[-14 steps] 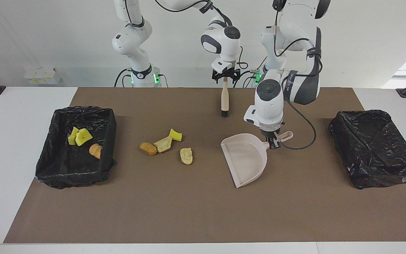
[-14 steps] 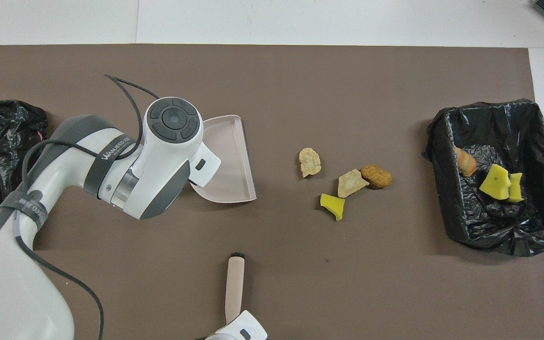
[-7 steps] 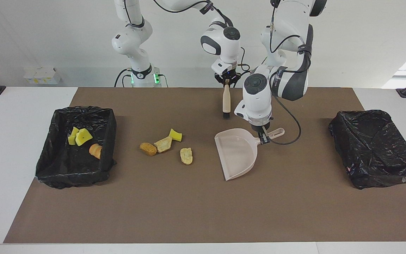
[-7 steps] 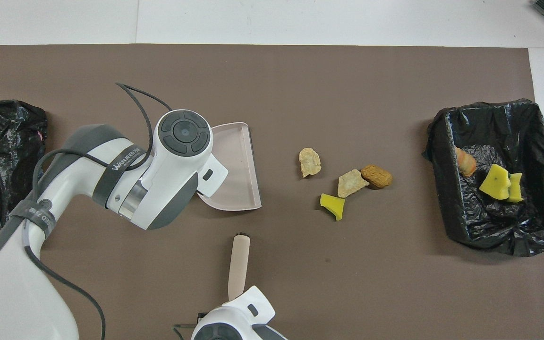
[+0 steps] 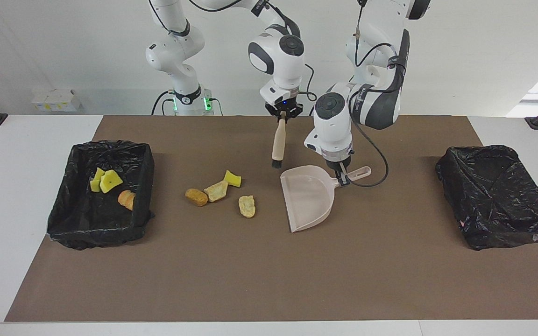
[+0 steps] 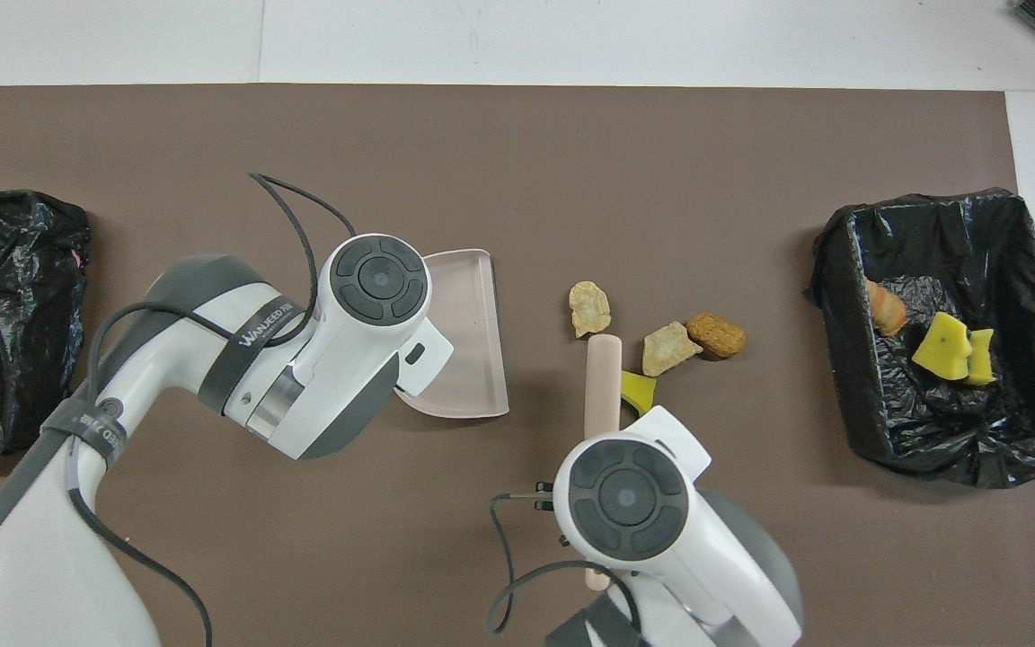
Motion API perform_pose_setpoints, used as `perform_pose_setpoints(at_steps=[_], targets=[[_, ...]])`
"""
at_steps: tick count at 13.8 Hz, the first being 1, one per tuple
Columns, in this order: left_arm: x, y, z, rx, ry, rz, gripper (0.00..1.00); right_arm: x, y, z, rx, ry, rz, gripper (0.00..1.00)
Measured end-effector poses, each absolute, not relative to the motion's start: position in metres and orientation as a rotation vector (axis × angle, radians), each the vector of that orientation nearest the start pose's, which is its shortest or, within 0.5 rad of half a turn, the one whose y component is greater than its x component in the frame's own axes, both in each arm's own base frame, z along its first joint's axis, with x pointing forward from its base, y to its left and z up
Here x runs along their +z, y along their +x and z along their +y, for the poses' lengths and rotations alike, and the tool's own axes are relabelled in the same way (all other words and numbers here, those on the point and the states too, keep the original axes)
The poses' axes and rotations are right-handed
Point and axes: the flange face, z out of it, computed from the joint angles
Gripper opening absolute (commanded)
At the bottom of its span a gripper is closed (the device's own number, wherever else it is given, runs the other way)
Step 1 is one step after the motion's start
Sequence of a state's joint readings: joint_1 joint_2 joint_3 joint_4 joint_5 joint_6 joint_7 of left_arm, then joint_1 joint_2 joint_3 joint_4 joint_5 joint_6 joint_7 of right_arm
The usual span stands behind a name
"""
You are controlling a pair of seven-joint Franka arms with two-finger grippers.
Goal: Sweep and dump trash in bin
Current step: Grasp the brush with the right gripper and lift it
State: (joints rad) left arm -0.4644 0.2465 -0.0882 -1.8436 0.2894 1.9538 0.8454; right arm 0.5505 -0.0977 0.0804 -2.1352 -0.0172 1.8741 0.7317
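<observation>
At the centre-left of the facing view you see the loose trash [image 5: 220, 192] on the brown mat [image 5: 269, 280]: a small yellow sponge wedge [image 5: 232, 178] and three tan to brown crusty lumps, all apart from the beige plastic dustpan [image 5: 307, 198]. The dustpan is held up over the mat at mid-frame, with a gap of bare mat between it and the scraps. The left gripper [image 5: 341, 178] is closed on the dustpan handle. The right gripper [image 5: 281, 115] is closed on the handle of a pale wooden brush [image 5: 278, 144], which is held roughly level over the mat, black bristles to the front, between the scraps and the dustpan.

At the left edge of the frame stands a rectangular bin lined with crinkled black plastic [image 5: 102, 193]; it holds more yellow sponge pieces [image 5: 105, 181] and an orange lump. At the right edge you see a second black-lined bin [image 5: 498, 196].

The mat is smooth and matt, on a white table [image 5: 17, 186]. The wall is plain white.
</observation>
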Motion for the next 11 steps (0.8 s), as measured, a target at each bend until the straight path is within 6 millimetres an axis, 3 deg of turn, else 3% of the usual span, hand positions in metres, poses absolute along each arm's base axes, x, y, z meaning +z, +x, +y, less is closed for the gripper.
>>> perform_pose_setpoints(at_steps=[3,6,9,10,11], targets=[[0.382,0.525,-0.298,0.241,-2.107,2.015,0.0,0.425,0.442,0.229,0.209,-3.293,0.106,0.0],[0.382,0.524,-0.298,0.232,-2.106,2.016,0.0,0.408,0.481,0.129,0.258,-3.268,0.062,0.0],[0.382,0.523,-0.299,0.231,-2.103,2.02,0.0,0.385,0.493,0.039,0.265,-3.223,-0.068,0.0],[0.382,0.522,-0.301,0.23,-2.1,2.022,0.0,0.375,0.49,0.025,0.279,-3.21,-0.075,0.0],[0.382,0.52,-0.303,0.229,-2.097,2.026,0.0,0.366,0.485,0.024,0.291,-3.192,-0.063,0.0]])
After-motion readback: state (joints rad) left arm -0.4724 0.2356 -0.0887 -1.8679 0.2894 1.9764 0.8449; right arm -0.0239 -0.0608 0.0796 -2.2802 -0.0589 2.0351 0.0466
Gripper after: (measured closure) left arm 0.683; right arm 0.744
